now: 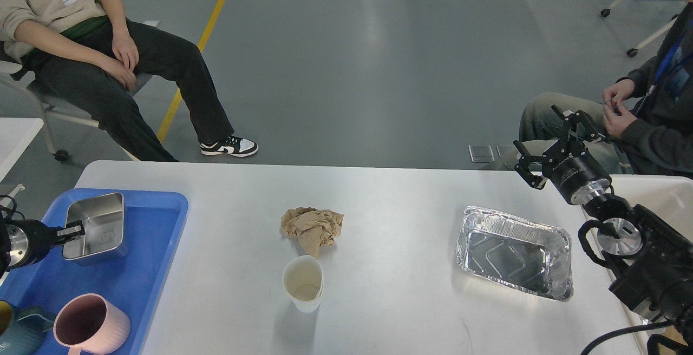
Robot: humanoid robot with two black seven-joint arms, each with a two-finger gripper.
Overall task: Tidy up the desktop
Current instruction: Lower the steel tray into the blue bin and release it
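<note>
At far left our left gripper (76, 231) is clamped on the left rim of a steel box (96, 226), which it is lowering into the blue tray (162, 225) beside a pink mug (89, 324). The desktop (390, 203) spreads across the middle — on it we see a crumpled brown paper (312, 227), a white cup (303, 282) just in front, and a foil pan (514, 252) well apart. Our right gripper (547, 136) hovers beyond the far edge, its 2 fingers spread, holding nothing.
</note>
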